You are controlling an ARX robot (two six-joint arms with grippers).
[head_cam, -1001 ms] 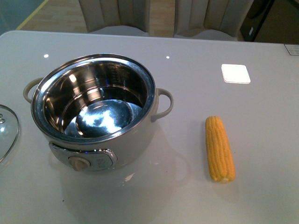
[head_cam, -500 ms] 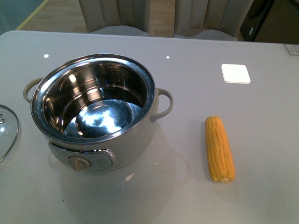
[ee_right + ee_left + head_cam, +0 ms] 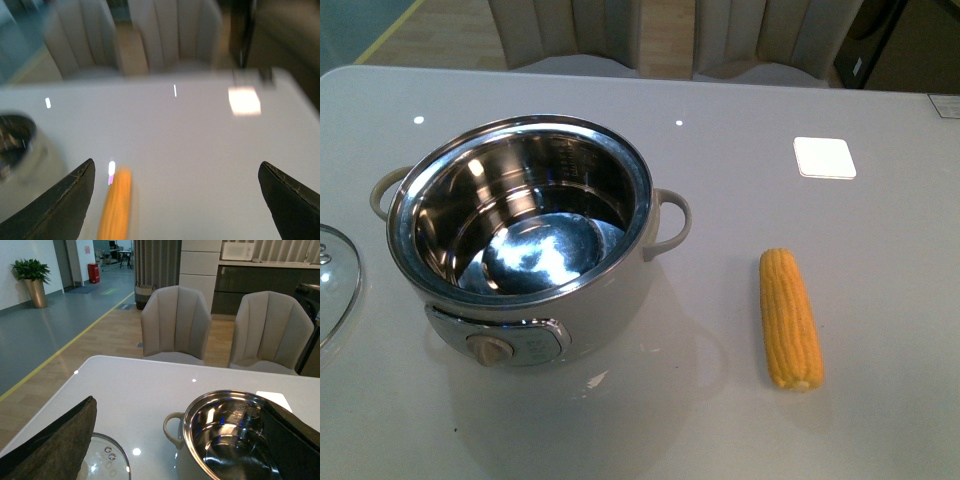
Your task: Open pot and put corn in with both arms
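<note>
The cream-white pot (image 3: 610,305) stands uncovered on the left half of the table, its steel inside bare and its beige knob facing me. To its right the yellow corn (image 3: 790,318) lies flat on the table, tapered end pointing away. Neither arm shows in the front view. In the left wrist view, my left gripper (image 3: 177,402) is open above the table, with the pot (image 3: 225,440) and the glass lid (image 3: 105,465) below its fingers. The right wrist view is blurred; my right gripper (image 3: 176,165) is open over the table, with the corn (image 3: 116,205) near one finger and the pot (image 3: 20,145) at the picture's edge.
The steel-rimmed glass lid (image 3: 335,285) lies flat at the table's left edge, beside the pot. A white square (image 3: 824,157) sits on the table at the back right. Two beige chairs (image 3: 175,322) stand behind the far edge.
</note>
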